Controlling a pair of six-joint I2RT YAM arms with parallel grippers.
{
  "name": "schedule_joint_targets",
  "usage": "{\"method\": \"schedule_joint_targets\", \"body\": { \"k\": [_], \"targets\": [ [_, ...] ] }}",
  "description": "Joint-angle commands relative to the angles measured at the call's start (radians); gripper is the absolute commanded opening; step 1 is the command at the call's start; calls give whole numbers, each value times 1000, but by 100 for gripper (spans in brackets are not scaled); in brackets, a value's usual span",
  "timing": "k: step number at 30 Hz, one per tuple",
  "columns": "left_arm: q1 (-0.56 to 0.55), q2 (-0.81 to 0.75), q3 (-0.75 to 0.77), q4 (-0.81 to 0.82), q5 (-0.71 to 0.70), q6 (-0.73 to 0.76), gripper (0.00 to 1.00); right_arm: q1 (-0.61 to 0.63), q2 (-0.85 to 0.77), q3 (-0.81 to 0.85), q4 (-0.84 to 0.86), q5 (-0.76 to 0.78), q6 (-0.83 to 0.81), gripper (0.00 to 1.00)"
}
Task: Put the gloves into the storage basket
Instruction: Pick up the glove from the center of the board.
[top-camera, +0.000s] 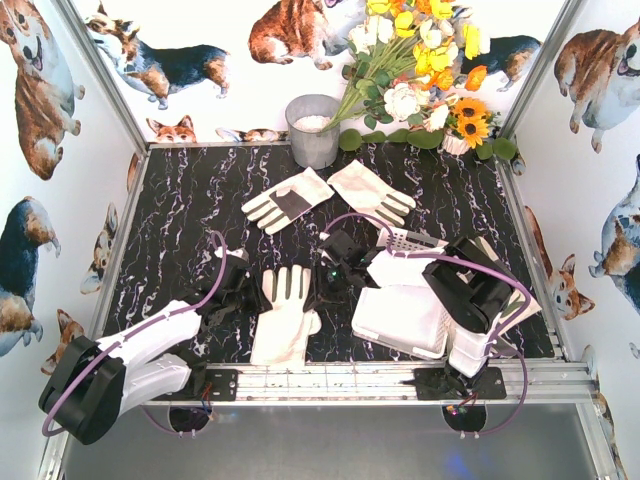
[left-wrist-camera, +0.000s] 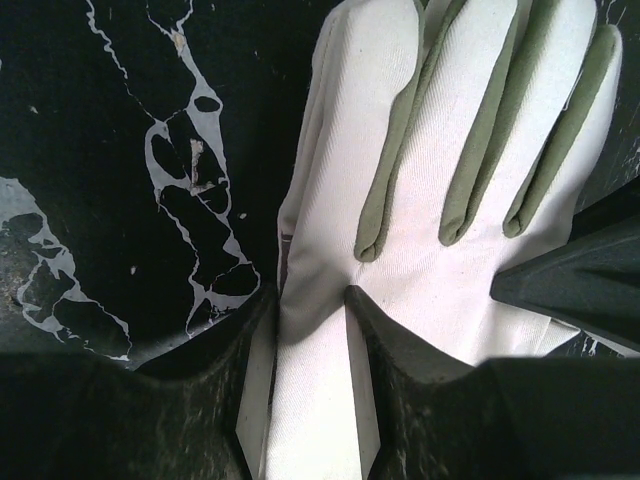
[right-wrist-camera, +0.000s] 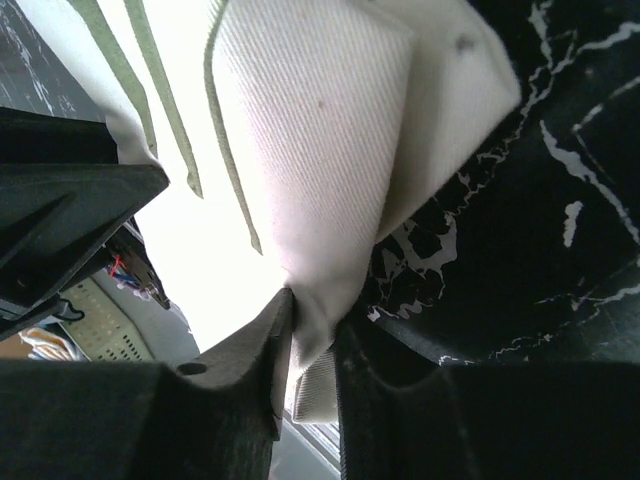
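A cream-white glove (top-camera: 285, 315) lies palm-down on the black marbled table, fingers pointing away from the arms. My left gripper (top-camera: 252, 293) is at its left edge, and the left wrist view shows that gripper (left-wrist-camera: 312, 300) shut on a fold of the glove (left-wrist-camera: 470, 130). My right gripper (top-camera: 318, 288) is at the glove's right edge, and its wrist view shows it (right-wrist-camera: 315, 310) pinching the same glove (right-wrist-camera: 310, 130). Two more gloves (top-camera: 288, 199) (top-camera: 371, 191) lie further back. The white storage basket (top-camera: 385, 325) sits at the front right, partly under the right arm.
A grey metal bucket (top-camera: 313, 130) stands at the back centre. Beside it, a bunch of artificial flowers (top-camera: 425, 70) lies at the back right. Corgi-print walls close in the table on three sides. An aluminium rail (top-camera: 330, 378) runs along the near edge.
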Motion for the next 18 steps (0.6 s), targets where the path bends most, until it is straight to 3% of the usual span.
{"method": "schedule_joint_targets", "body": {
  "k": [1, 6, 13, 18],
  "targets": [
    [4, -1, -29, -54, 5, -1, 28, 11, 19, -18, 61, 4, -16, 19],
    [4, -57, -25, -78, -22, -4, 32, 9, -17, -33, 110, -17, -56, 0],
    [11, -189, -26, -139, -75, 1, 56, -17, -111, -71, 170, -30, -152, 0],
    [23, -259, -59, -85, -30, 3, 72, -35, -172, -93, 196, -57, -242, 0]
  ]
}}
